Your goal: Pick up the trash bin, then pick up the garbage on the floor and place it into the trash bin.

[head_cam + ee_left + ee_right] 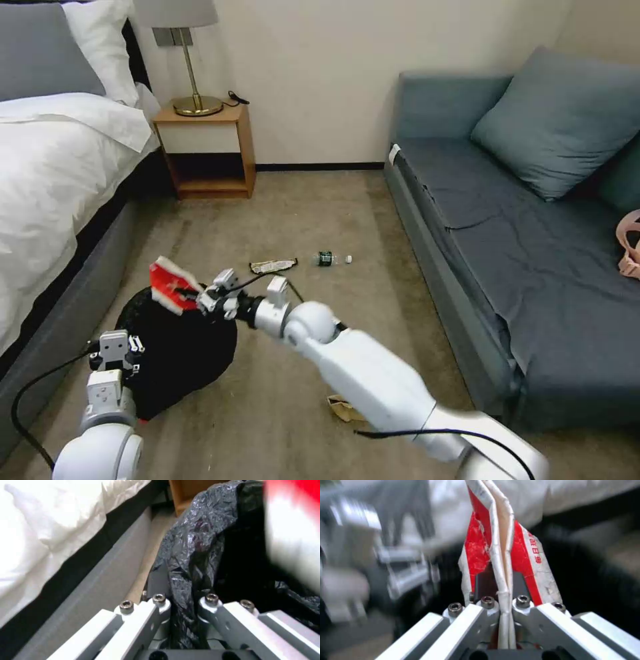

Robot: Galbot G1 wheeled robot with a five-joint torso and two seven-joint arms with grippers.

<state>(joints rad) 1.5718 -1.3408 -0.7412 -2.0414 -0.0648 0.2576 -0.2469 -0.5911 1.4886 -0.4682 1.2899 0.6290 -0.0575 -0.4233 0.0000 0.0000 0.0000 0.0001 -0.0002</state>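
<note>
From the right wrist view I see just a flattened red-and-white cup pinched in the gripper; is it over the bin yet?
Observer: Yes. In the head view the cup, held by the right gripper, hangs above the trash bin.
Operator: Who holds the bin?
Observer: The left gripper clamps its black bag rim.
Operator: Anything left on the floor?
Observer: A wrapper, a bottle and a brown paper bag.

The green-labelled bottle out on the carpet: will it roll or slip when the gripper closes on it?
The bottle lies on its side on the carpet, so a nudge would probably roll it. It looks small and nearly empty, so likely light. Its smooth clear plastic may slip under an off-centre pinch.
</note>
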